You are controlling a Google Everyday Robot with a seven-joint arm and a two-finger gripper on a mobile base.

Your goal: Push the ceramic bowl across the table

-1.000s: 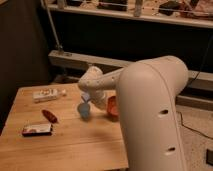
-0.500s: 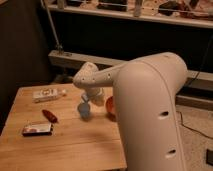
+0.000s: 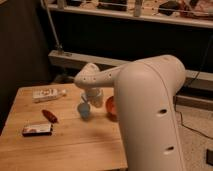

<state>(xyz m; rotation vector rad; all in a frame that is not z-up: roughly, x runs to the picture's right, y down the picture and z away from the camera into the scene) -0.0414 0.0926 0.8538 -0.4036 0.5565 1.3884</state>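
Hardly anything has shifted since a moment ago: the bulky white arm has barely stirred, and both containers lie where they were. The small round orange-red ceramic bowl rests toward the far right corner of the light wooden plank surface, half hidden behind the arm; what it holds I cannot see. Just beside it, on the left-edge side, a small light-blue cup stands upright, its inside not visible either. The hand hangs between the two, fingers pressed together, pinching nothing; whether it touches the bowl I cannot tell. Toward the left edge lie a white packet, a small red thing and a dark rectangular packet.
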